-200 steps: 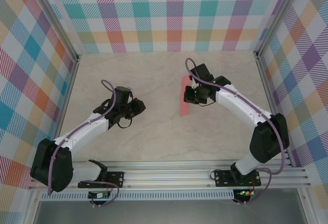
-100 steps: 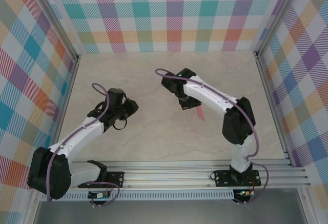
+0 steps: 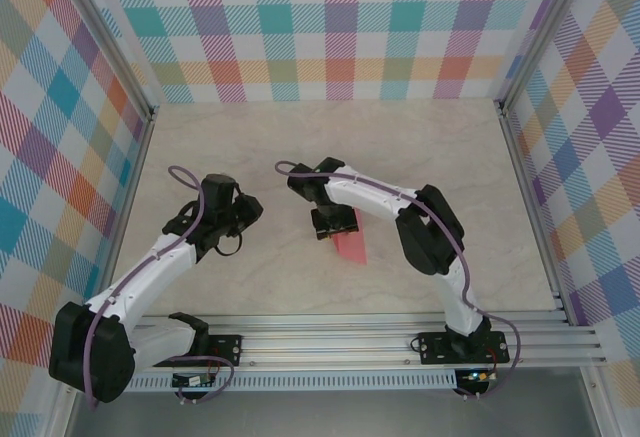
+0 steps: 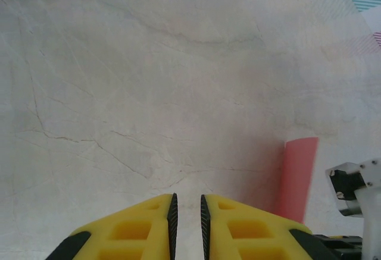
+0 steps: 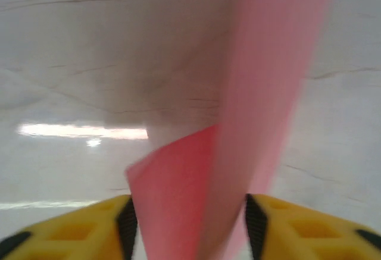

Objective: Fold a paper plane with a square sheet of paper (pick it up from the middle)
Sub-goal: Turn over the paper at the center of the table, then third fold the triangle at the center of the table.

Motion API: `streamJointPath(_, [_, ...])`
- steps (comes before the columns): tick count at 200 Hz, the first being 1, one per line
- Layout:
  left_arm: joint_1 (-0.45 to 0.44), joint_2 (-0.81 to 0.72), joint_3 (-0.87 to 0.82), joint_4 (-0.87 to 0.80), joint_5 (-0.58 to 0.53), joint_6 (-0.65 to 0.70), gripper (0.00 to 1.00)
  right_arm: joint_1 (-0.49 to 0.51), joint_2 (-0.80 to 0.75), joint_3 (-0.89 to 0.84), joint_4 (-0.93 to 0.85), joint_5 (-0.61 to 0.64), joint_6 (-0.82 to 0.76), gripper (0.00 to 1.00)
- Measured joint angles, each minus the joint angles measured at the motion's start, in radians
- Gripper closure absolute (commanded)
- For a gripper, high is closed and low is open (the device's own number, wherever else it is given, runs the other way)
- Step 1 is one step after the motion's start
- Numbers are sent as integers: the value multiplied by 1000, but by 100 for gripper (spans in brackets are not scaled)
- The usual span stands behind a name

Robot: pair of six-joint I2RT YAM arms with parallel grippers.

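Plane lies mid-bench between the right tool's parted fingers; left tool nearly closed, empty.

Lighting: bright, even, overhead; soft shadows under both arms. Glare: white streak on the table, left of the right gripper. Blur: pink paper smeared between its open jaws (motion). Left wrist view sharp.

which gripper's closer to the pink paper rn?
Right. The right gripper is at the paper, which sits between its jaws; the left gripper is off to its left, apart.
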Motion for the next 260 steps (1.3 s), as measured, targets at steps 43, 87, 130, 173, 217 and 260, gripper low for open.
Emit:
streamJointPath(43, [7,4,0,-6,48,1,77,-97,-308,-356,333,-242,15,51])
streamJointPath(87, [-1,177,32,86,220,7,82,-254,-520,-697,674,-437,90,80])
streamJointPath(130, [-85,406,194,119,324,34,87,-232,-437,-800,860,-566,157,84])
streamJointPath(173, [-152,588,353,120,373,52,91,-211,-386,-836,1001,-602,212,84])
streamJointPath(217, [-172,723,473,110,397,61,92,-204,-360,-893,1083,-612,260,82])
streamJointPath(260, [-188,811,546,84,421,66,94,-204,-391,-915,1107,-590,269,77])
